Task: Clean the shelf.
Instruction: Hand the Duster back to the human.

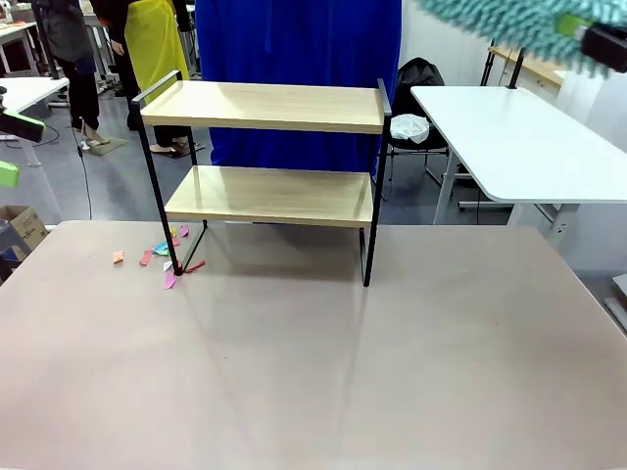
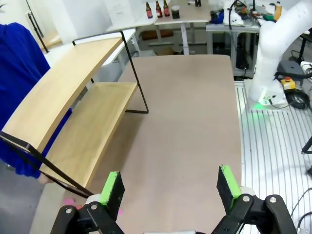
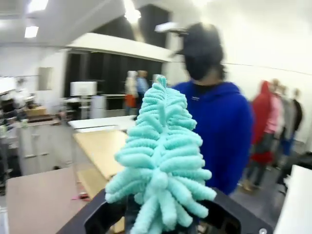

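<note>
Right gripper (image 3: 161, 222) grips a teal duster (image 3: 161, 161), raised above the shelf (image 1: 265, 147). Left gripper (image 2: 170, 187) stands wide apart beside it. No writing is legible.

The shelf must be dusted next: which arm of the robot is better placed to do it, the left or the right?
The right. The right gripper is shut on the teal duster, raised near the shelf. The left gripper is open with nothing in it, so it could not wipe the boards.
</note>
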Robot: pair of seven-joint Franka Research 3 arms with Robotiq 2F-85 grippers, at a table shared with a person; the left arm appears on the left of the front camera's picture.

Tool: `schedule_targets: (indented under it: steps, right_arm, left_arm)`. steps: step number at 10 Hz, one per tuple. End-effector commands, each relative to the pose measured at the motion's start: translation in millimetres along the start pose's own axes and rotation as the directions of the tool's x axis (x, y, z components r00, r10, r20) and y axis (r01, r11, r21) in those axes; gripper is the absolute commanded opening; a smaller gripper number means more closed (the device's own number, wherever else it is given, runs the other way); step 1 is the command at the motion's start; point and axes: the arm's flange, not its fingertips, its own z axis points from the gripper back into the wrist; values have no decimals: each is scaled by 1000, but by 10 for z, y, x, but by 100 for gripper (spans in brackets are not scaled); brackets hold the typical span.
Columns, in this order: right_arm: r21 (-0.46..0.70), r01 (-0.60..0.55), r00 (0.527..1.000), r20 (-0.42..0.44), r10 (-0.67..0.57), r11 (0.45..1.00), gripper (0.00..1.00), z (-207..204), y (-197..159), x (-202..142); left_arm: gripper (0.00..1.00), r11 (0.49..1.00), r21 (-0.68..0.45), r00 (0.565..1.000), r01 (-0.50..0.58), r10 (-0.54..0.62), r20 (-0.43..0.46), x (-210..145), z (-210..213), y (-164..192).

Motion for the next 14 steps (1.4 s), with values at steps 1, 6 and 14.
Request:
schedule_targets:
  steps: [1,6,14]
  right_arm:
    - [-265,-54,998,13,59,963,16,198,13,-111]
    - [-504,-21,984,-163,-71,864,16,726,-130,-1125]
    - [-505,73,956,-211,-205,860,16,634,-486,-1574]
  left_arm:
    - [100,1000,-6,1000,21,-21,19,25,-11,26]
    - [100,1000,-6,1000,21,-21,19,25,-11,26]
    - [100,1000,-6,1000,21,-21,19,25,-11,26]
